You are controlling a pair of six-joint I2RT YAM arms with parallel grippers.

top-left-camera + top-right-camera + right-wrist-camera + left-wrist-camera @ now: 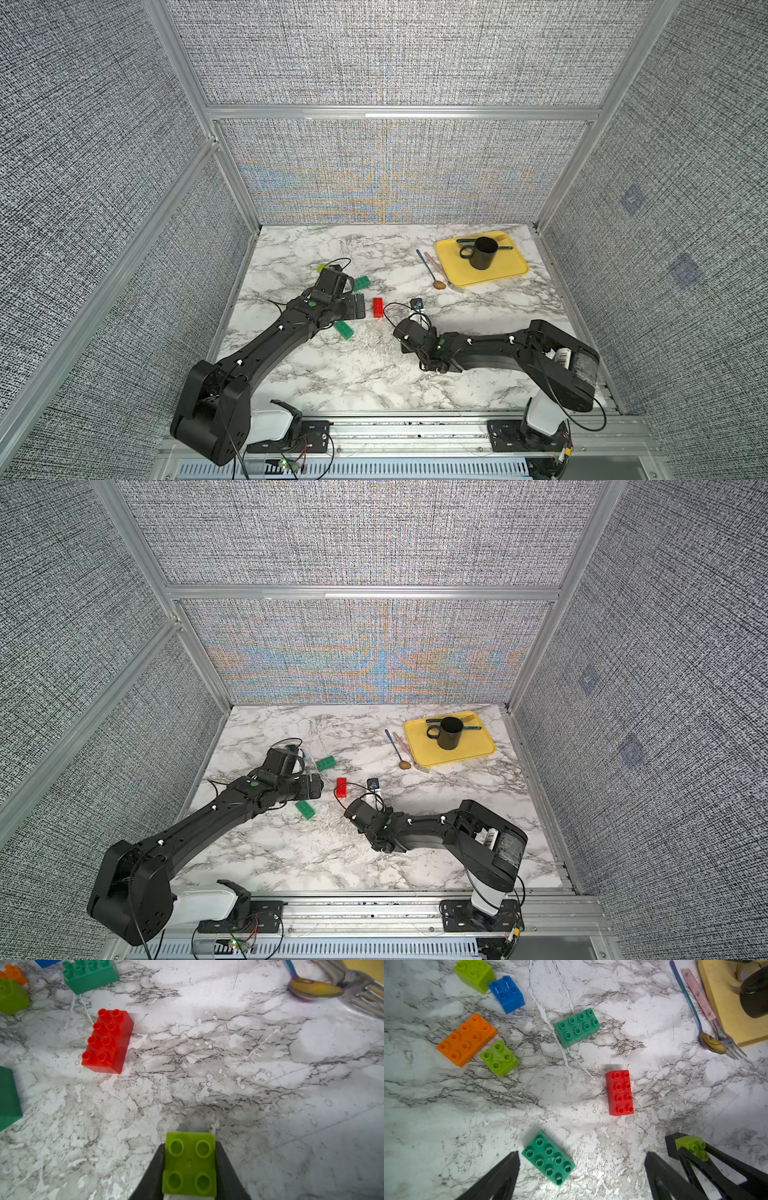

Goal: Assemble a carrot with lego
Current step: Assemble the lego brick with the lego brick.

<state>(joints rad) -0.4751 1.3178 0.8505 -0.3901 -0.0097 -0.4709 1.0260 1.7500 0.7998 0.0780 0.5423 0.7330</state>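
Observation:
The carrot is out of view; the lego lies as loose bricks on the marble. In the left wrist view I see three lime bricks point(473, 974) point(499, 1058), a blue one point(506, 994), an orange one point(466, 1040), a red one point(619, 1093) and two dark green ones point(577, 1027) point(548, 1159). My left gripper point(582, 1159) hangs open above the table, with the nearer dark green brick just inside one finger. My right gripper point(190, 1147) is shut on a lime brick point(190, 1165), held right of the red brick point(378, 307).
A yellow tray point(505, 266) at the back right holds a black mug point(482, 253) and cutlery. A spoon point(432, 270) and a fork point(729, 1043) lie along the tray's left edge. Grey fabric walls enclose the table on three sides.

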